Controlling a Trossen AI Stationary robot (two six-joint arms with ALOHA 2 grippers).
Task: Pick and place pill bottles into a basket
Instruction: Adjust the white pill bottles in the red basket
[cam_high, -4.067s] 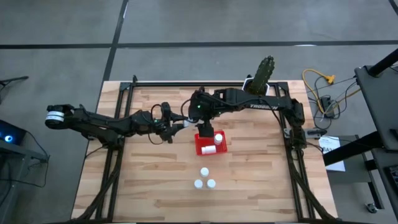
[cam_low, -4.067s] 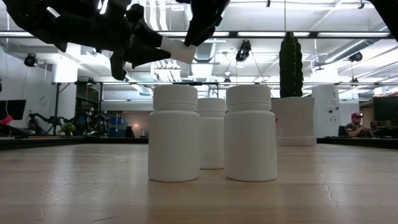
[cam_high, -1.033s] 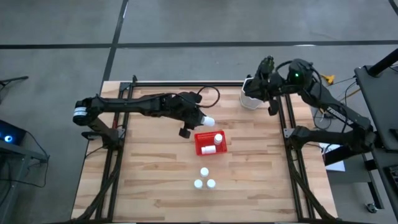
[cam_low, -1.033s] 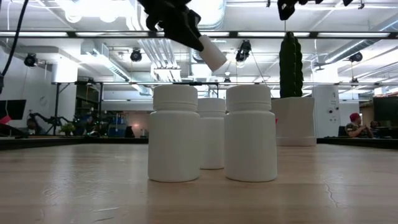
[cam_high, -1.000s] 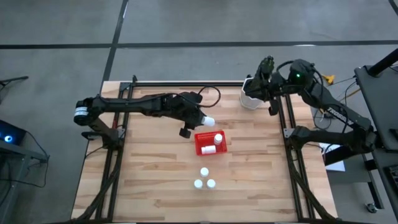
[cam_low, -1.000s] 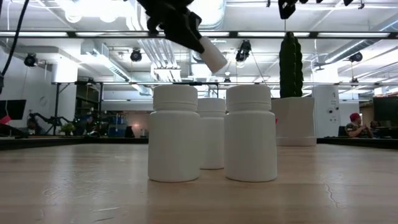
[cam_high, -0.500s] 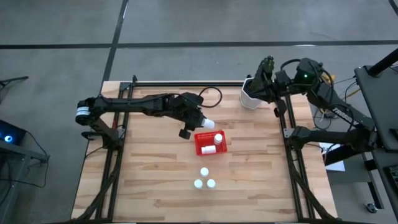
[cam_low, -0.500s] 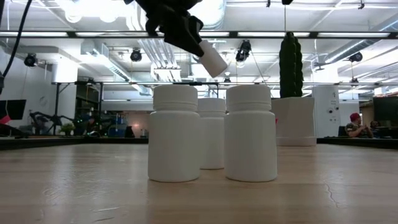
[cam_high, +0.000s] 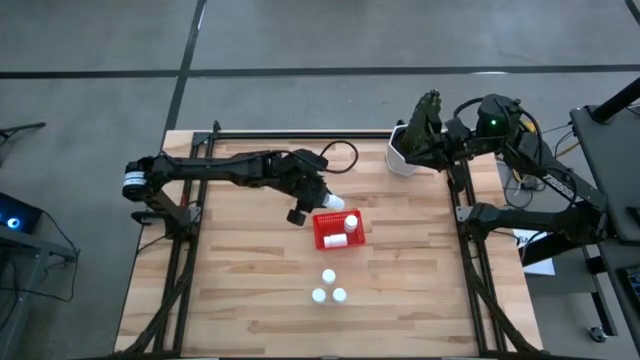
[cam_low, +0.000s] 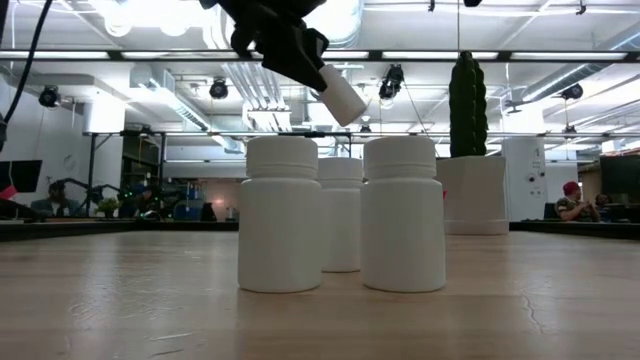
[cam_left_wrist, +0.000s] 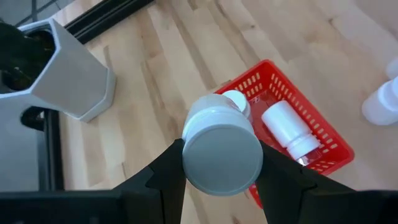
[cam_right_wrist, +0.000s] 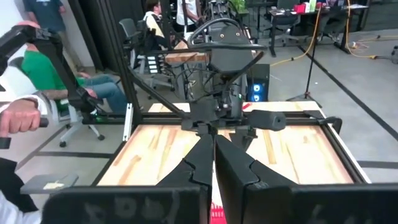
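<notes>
the left gripper (cam_high: 318, 196) hung above the wooden table (cam_high: 240, 300), just beside the red basket (cam_high: 325, 238) at its far left corner, with its jaws clamped on a white pill bottle (cam_high: 333, 201) held tilted, bottom end toward the basket. a second before, the bottle sat at nearly the same spot; it had since edged slightly closer to the basket, and in the low view the held bottle (cam_low: 340, 95) had barely shifted above the standing ones. in the left wrist view the held bottle (cam_left_wrist: 222, 151) sat between the two dark fingers (cam_left_wrist: 165, 177), over the basket's edge (cam_left_wrist: 323, 134), where two bottles already lay inside (cam_left_wrist: 287, 127).

in front of the basket, three pill bottles (cam_high: 328, 288) stood upright in a tight cluster, unchanged from the earlier frames.

further right, the white cactus pot (cam_high: 400, 155) stood at the table's far right corner. the right gripper (cam_right_wrist: 213, 165) was raised well apart from the basket, above the pot, its fingers pressed together on nothing. compared with a second earlier, the right arm (cam_high: 495, 125) had drawn a little further right, away from the pot. people sat in the room behind.
</notes>
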